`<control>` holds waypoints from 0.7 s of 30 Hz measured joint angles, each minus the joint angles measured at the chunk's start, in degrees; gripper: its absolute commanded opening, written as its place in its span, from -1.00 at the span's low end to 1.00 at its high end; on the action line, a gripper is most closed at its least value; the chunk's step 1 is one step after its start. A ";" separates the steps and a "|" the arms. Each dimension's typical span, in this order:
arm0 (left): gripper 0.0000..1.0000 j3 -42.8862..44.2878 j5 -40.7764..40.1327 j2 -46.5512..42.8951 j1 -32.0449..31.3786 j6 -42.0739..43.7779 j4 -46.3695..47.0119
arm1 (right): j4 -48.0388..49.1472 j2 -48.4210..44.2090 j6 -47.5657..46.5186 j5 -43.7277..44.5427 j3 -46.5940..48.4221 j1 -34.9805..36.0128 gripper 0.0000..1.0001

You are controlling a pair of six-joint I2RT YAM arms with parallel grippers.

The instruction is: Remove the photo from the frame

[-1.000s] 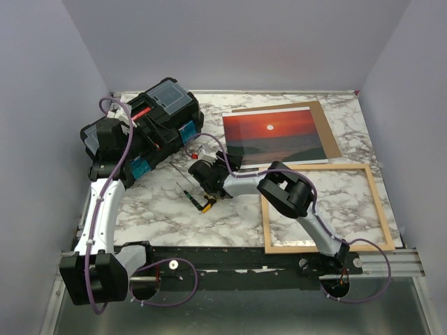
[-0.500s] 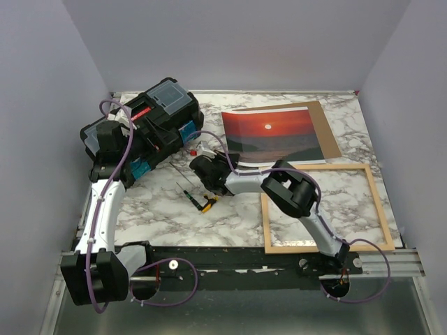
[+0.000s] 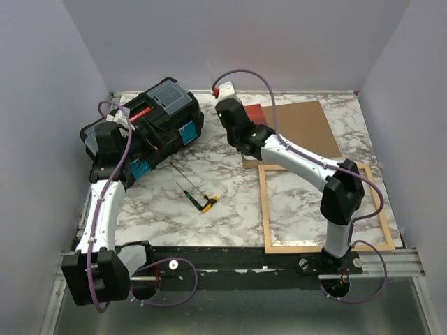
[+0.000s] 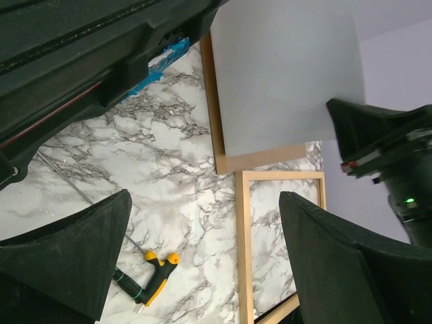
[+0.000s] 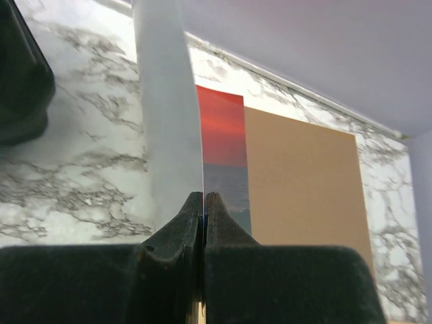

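Count on the counter (image 3: 160,213): one frame (image 3: 265,209), one photo (image 5: 223,128), one brown backing board (image 3: 304,125) beyond the frame, one black toolbox (image 3: 150,118) left of the frame. One yellow-handled screwdriver (image 3: 207,203); a second beside it I cannot confirm. Hands, two: my left hand (image 4: 202,250), my right hand (image 5: 204,202).

right tool (image 5: 204,199): swung to rear, clamped photo (image 5: 221,135) edge | photo: lifted off backing board (image 5: 304,182)

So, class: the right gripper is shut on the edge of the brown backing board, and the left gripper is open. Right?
Not quite. The right gripper is shut on the edge of the photo; the backing board lies flat. The right wrist view shows it. The left gripper is open.
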 measured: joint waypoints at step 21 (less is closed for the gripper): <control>0.88 -0.22 1.53 1.16 0.87 -0.79 0.81 | -14.29 -9.66 13.86 -17.81 26.34 -6.91 -0.99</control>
